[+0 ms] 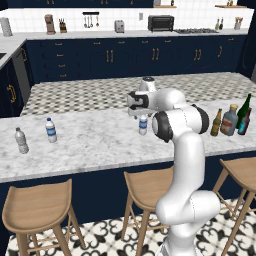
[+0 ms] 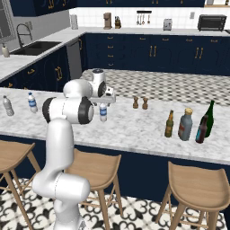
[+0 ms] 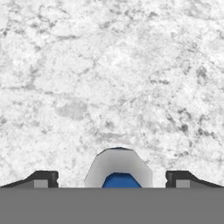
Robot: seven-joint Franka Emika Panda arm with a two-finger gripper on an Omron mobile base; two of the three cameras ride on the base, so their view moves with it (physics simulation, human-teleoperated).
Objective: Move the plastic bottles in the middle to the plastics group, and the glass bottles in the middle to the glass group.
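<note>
The plastic bottle (image 1: 143, 126) (image 2: 103, 113), small and clear with a blue label, stands on the marble counter (image 1: 95, 142) near its middle. My gripper (image 1: 142, 116) (image 2: 104, 102) (image 3: 113, 180) reaches down over it, open, with a fingertip on each side and gaps to the bottle (image 3: 118, 168). The plastics group stands far left: a blue-labelled bottle (image 1: 50, 130) (image 2: 32, 102) and a greyish one (image 1: 21, 140) (image 2: 7, 106). At the right stand the olive-brown glass bottle (image 1: 216, 123) (image 2: 169, 124) and the squat grey-blue one (image 1: 230, 120) (image 2: 185, 125), next to the glass group's green wine bottle (image 1: 244, 109) (image 2: 210, 117) and dark brown bottle (image 1: 244, 124) (image 2: 201, 130).
Two small brown shakers (image 2: 135, 102) (image 2: 144, 103) stand behind the counter's middle. Wooden stools (image 1: 35, 202) (image 2: 195, 184) line the near side of the counter. Marble lies bare between the middle bottle and both groups.
</note>
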